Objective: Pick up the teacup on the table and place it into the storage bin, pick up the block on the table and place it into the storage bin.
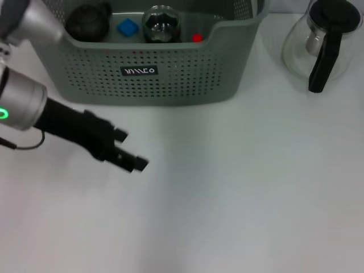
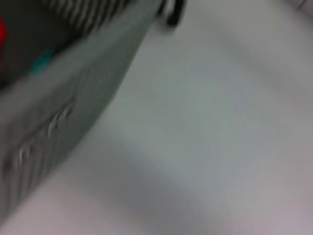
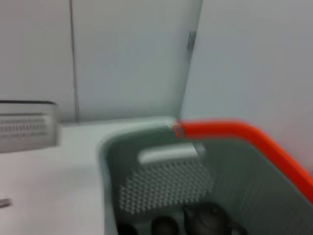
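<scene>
Storage bin (image 1: 170, 79) stood at the far left of the desk (image 1: 239, 187), with its dipped front edge and white logo turned toward you. Inside it you could see a blue block (image 1: 128, 27), a small red thing (image 1: 197, 38), a dark round pot (image 1: 88, 21) and a clear glass piece (image 1: 161, 24) that was probably the teacup. No cup and no block lay on the bare desk, so I judged that both placings were already done. A glass teapot (image 1: 321, 45) with a black handle stood at the far right, well apart from the bin.

Your left gripper (image 1: 129, 151) hung low over the desk, just in front of the bin's near wall, and it carried nothing. Its fingers were wide apart, with only air between them. The right gripper did not appear in the head view, and I could not tell the state of its fingers; its wrist camera looked into a bin with an orange rim.

For the step in hand, you should have drawn the left arm back and up, well away from the bin wall, so that the fingers did not catch the rim or push the bin.
</scene>
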### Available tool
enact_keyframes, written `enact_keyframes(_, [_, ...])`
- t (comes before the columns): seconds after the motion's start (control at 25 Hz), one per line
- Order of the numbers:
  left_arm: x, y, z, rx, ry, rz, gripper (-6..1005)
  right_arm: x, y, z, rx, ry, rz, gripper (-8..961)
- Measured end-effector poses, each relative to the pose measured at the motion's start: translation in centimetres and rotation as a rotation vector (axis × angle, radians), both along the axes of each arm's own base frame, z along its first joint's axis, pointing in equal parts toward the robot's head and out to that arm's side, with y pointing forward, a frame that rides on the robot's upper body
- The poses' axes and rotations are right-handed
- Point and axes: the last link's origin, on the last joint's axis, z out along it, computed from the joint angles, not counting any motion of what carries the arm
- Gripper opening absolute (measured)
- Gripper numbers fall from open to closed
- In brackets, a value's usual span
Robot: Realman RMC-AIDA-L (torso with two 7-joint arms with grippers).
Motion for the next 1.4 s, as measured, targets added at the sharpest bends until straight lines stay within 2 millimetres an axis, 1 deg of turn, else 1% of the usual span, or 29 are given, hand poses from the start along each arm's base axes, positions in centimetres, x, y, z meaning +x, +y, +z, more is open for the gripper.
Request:
enact_keyframes(0.04, [0.5, -0.1, 0.8, 0.021, -0.076, -0.03, 947, 0.4, -0.8, 1.0, 0.004, 0.021, 0.027, 810])
enact_keyframes(0.08, [0.5, -0.1, 0.8, 0.021, -0.076, -0.03, 947, 0.8, -1.8, 1.9, 0.001, 0.049, 0.06, 852])
enact_keyframes(0.12, [1.1, -0.3, 2.1, 0.059, -0.198, -0.078, 947, 1.3, -2.7, 2.5, -0.01, 0.068, 0.087, 893])
enact_keyframes(0.16, [1.2, -0.5, 2.4, 0.069, -0.238, -0.094, 947, 1.9, -3.7, 3.1, -0.018, 0.092, 0.12, 934])
enact_keyframes(0.2, [1.2, -0.6, 3.0, 0.092, -0.294, -0.12, 947, 2.8, -4.8, 3.7, -0.032, 0.124, 0.15, 933])
enact_keyframes(0.24, [1.2, -0.6, 3.0, 0.092, -0.294, -0.12, 947, 3.8, -6.0, 4.3, -0.048, 0.156, 0.183, 933])
enact_keyframes(0.28, [1.2, -0.6, 3.0, 0.092, -0.294, -0.12, 947, 5.4, -7.4, 4.7, -0.068, 0.197, 0.208, 932])
enact_keyframes(0.32, [0.8, -1.0, 3.6, 0.136, -0.386, -0.156, 947, 6.4, -8.3, 5.1, -0.076, 0.235, 0.236, 932])
enact_keyframes(0.36, [0.5, -1.1, 3.7, 0.154, -0.425, -0.169, 947, 7.8, -9.3, 5.2, -0.09, 0.272, 0.254, 931])
enact_keyframes(0.4, [0.5, -1.1, 3.7, 0.154, -0.425, -0.169, 947, 9.7, -10.4, 5.3, -0.086, 0.321, 0.267, 931])
enact_keyframes(0.44, [-0.2, -1.2, 3.5, 0.17, -0.485, -0.189, 947, 10.9, -11.1, 5.3, -0.08, 0.354, 0.275, 930])
enact_keyframes(0.52, [-0.6, -1.2, 3.1, 0.172, -0.509, -0.189, 947, 13.8, -12.3, 5.0, -0.051, 0.416, 0.257, 929])
enact_keyframes(0.56, [-0.9, -1.1, 2.8, 0.175, -0.526, -0.19, 947, 15.3, -12.9, 4.6, -0.039, 0.442, 0.24, 929])
enact_keyframes(0.64, [-1.5, -1.0, 1.9, 0.177, -0.553, -0.192, 948, 17.5, -13.5, 3.4, -0.027, 0.481, 0.198, 928])
enact_keyframes(0.76, [-2.2, -0.7, 0.6, 0.197, -0.568, -0.215, 948, 20.0, -13.9, 1.2, -0.062, 0.497, 0.129, 928])
enact_keyframes(0.84, [-2.5, -0.6, -0.1, 0.212, -0.562, -0.236, 948, 20.7, -13.6, -0.1, -0.094, 0.473, 0.091, 928])
enact_keyframes(0.96, [-3.0, -0.5, -1.3, 0.234, -0.543, -0.262, 948, 21.3, -12.4, -2.5, -0.154, 0.381, 0.029, 928])
enact_keyframes(1.0, [-3.2, -0.5, -1.7, 0.242, -0.536, -0.267, 948, 21.5, -11.4, -3.9, -0.177, 0.291, -0.002, 927])
enact_keyframes(1.04, [-3.4, -0.5, -2.0, 0.25, -0.53, -0.266, 948, 21.5, -11.4, -3.9, -0.177, 0.291, -0.002, 927])
enact_keyframes(1.16, [-4.1, -0.5, -2.6, 0.27, -0.51, -0.255, 948, 21.2, -10.4, -5.5, -0.198, 0.198, -0.004, 927])
enact_keyframes(1.4, [-5.3, -0.8, -4.0, 0.284, -0.465, -0.223, 948, 20.2, -9.3, -8.1, -0.223, 0.066, 0.0, 927])
